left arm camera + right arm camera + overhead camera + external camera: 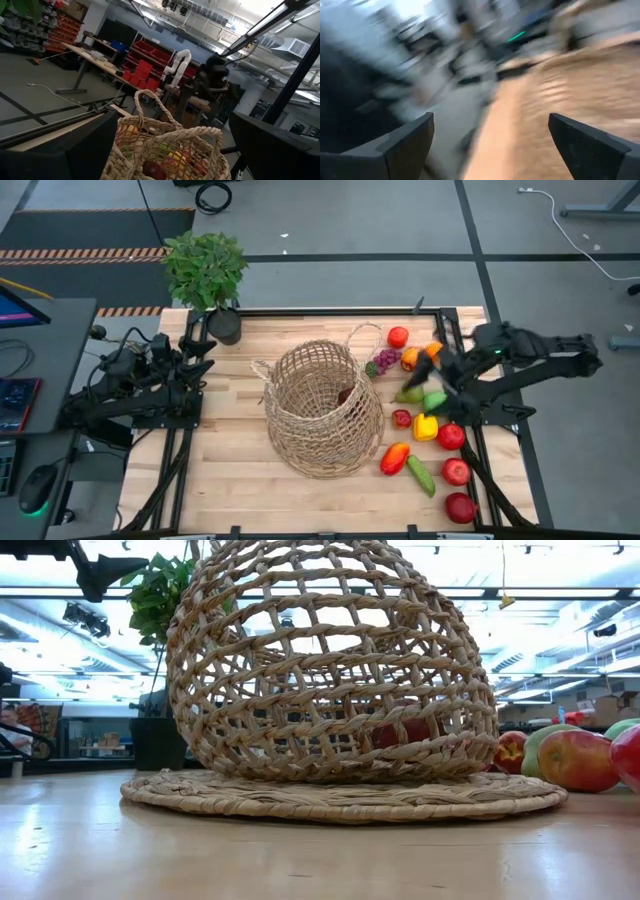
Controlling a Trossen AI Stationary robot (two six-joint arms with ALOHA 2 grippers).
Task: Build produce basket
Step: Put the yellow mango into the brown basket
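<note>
Your basket (322,412) sits mid-table (230,470), upright on its base with one red fruit (345,394) already inside. The rest of the produce (425,425) lies scattered just to its right. Your right gripper (446,380) hovers over that cluster with fingers spread and nothing between them. Your left gripper (196,360) waits at the table's left edge, also spread and empty. Judge the fruit as light, hard and slick, likely to roll, so close across the widest part of a round piece. The wicker looks light and will probably shift if nudged
</note>
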